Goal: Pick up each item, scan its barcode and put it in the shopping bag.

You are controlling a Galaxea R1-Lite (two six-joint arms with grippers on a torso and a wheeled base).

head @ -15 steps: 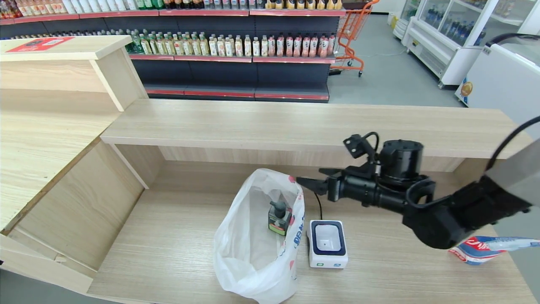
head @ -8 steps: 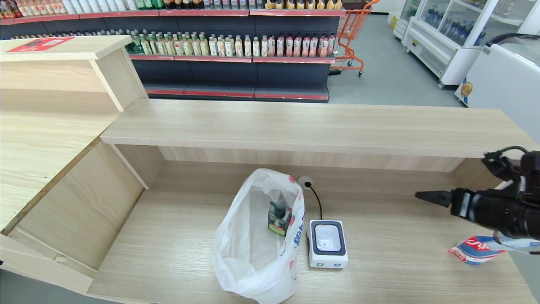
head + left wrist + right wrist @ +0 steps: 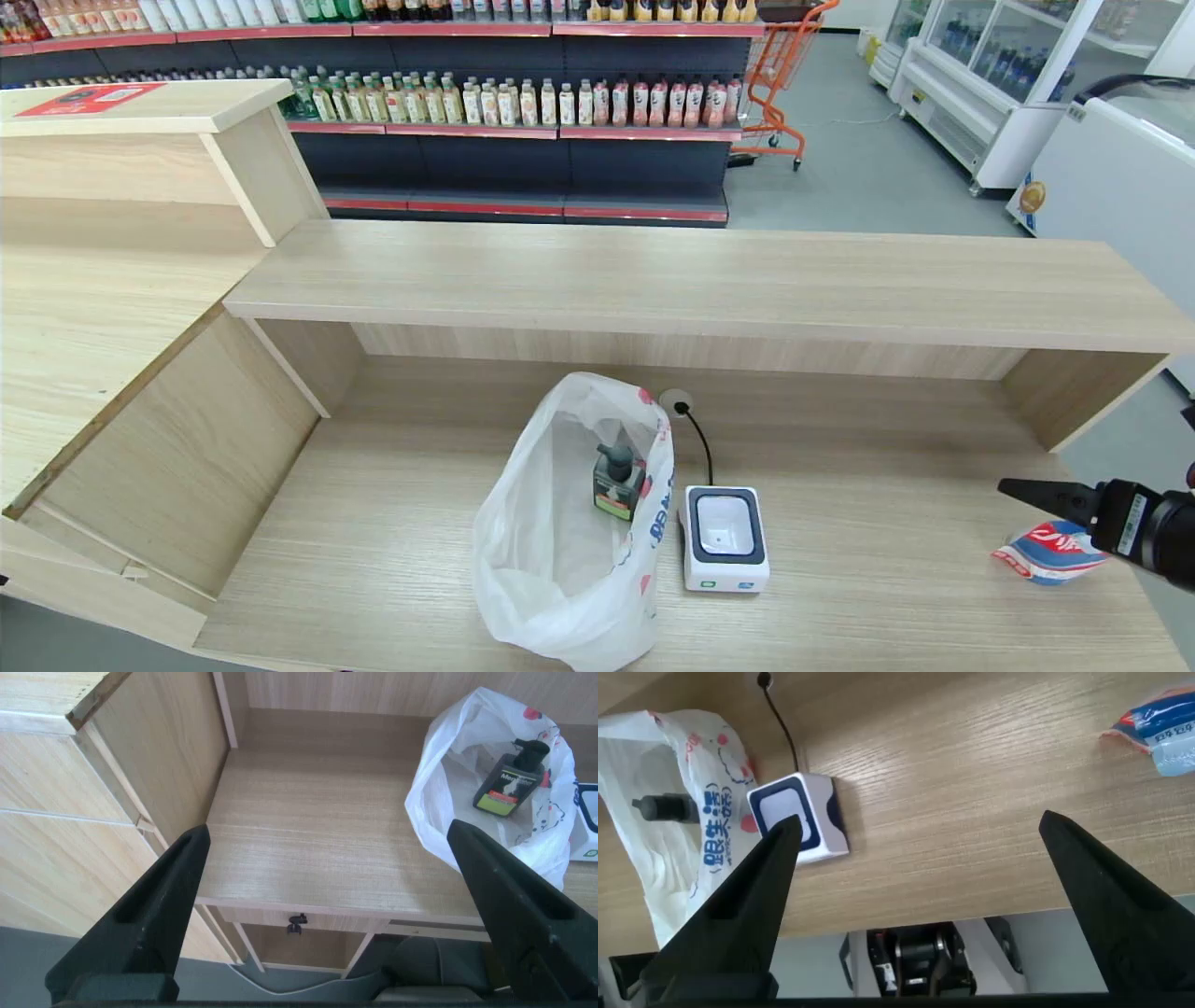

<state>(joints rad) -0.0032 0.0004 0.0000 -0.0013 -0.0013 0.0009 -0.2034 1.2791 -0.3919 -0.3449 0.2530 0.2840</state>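
Here, my right claw [image 3: 920,821] hangs spread wide, holding nothing, near the red-and-blue pouch [image 3: 1158,733] on the counter [image 3: 971,784]. My left claw [image 3: 329,829] gapes too. Farther off, the scanner [image 3: 724,537] sits just beside the shopping bag [image 3: 560,523], with a pump bottle [image 3: 616,481] upright inside. The head view adds drink shelves [image 3: 523,98] beyond.

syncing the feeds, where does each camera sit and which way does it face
Head view: high on the robot, facing forward and down at the counter, bag, scanner and pack; the right tool at its right edge.
Left wrist view: on the left arm, looking past the open left tool at the counter's left end and the bag.
Right wrist view: on the right arm, looking past the open right tool at the scanner and pack.
Shared: all three show the bag holding the bottle.
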